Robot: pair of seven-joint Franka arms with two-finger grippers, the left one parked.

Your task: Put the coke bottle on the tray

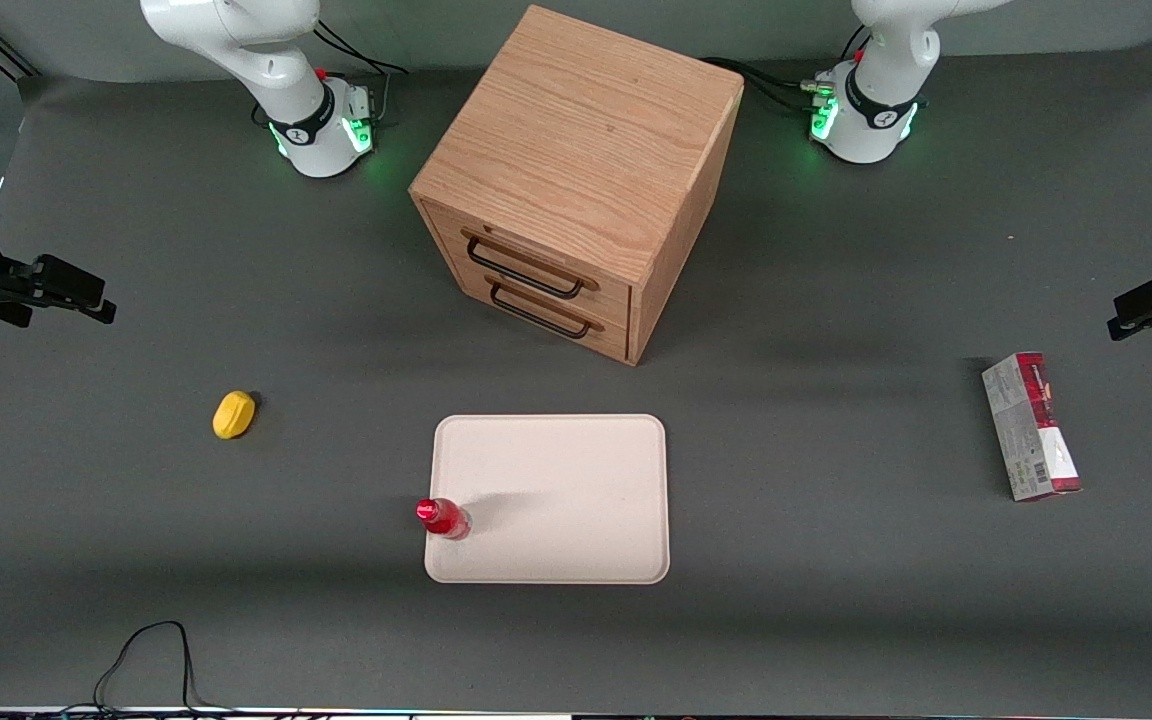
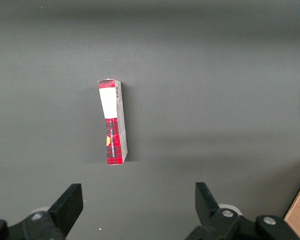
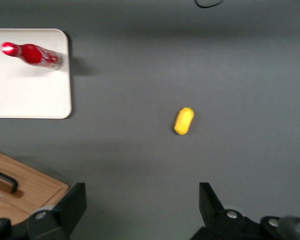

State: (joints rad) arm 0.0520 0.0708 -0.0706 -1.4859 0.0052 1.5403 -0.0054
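The coke bottle (image 1: pixel 444 519), small and red with a red cap, stands upright on the tray (image 1: pixel 576 480), just inside the corner nearest the front camera at the working arm's end. In the right wrist view the coke bottle (image 3: pixel 35 55) rises from the pale beige tray (image 3: pixel 25 95) near its rim. My gripper (image 1: pixel 86 298) hangs over bare table toward the working arm's end, well away from the tray. Its fingers are spread wide, and the gripper (image 3: pixel 141 195) is open with nothing between them.
A small yellow oval object (image 1: pixel 233 414) (image 3: pixel 184 120) lies between my gripper and the tray. The wooden two-drawer cabinet (image 1: pixel 576 170) stands farther from the front camera than the tray. A red-and-grey carton (image 1: pixel 1031 425) lies toward the parked arm's end. A black cable (image 1: pixel 151 660) loops at the table's near edge.
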